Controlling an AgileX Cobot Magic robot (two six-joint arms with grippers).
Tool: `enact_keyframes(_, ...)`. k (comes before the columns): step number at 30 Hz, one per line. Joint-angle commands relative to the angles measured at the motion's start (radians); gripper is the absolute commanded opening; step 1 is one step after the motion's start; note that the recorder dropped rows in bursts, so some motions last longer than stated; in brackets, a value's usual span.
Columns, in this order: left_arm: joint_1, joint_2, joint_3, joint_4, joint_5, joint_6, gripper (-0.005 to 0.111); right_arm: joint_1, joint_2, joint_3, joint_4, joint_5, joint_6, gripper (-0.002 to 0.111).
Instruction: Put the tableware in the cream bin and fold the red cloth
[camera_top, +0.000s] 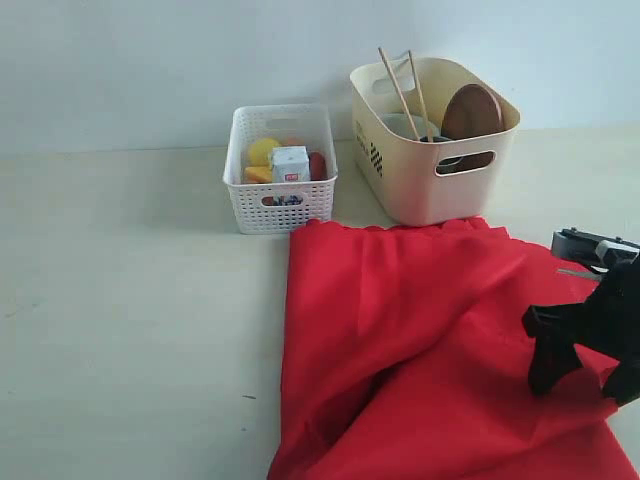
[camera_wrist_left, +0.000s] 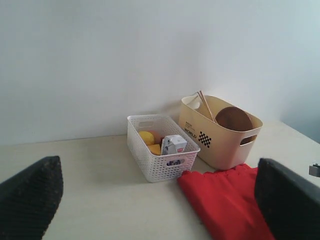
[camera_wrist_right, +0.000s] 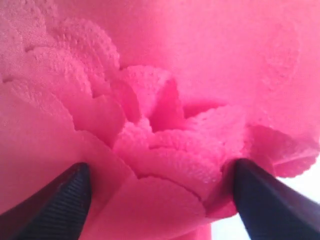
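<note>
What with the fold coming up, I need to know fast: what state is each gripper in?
Left gripper: open, holding nothing.
Right gripper: open, jaws either side of a bunched edge of the red cloth, not clamped.

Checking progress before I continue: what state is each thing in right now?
Red cloth: rumpled on the table, not neatly folded.
Cream bin: upright, holding chopsticks, brown plate and bowl.
White basket: upright, holding food items.
Left end effector: open, empty.
Right end effector: open, bunched cloth edge between its fingers.
</note>
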Motion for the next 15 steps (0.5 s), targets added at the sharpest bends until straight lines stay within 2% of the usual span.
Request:
enact_keyframes(1,-0.002,-0.015,0.008,0.010,-0.031,0.005,0.102,-0.003,0.046,0.006,0.012,-0.049,-0.032,0.057)
enact_keyframes(6,-0.002,-0.015,0.008,0.010,-0.031,0.005,0.102,-0.003,0.047,0.006,-0.005,-0.081,-0.059,0.005)
enact_keyframes(7,-0.002,-0.015,0.008,0.010,-0.031,0.005,0.102,-0.003,0.047,0.006,-0.010,-0.086,-0.068,0.000)
enact_keyframes(11,-0.002,-0.015,0.008,0.010,-0.027,0.007,0.102,-0.003,0.046,0.006,-0.051,-0.116,-0.068,0.000)
enact_keyframes(15,-0.002,-0.015,0.008,0.010,-0.025,0.009,0.102,-0.022,0.039,-0.004,-0.184,-0.124,0.057,0.000)
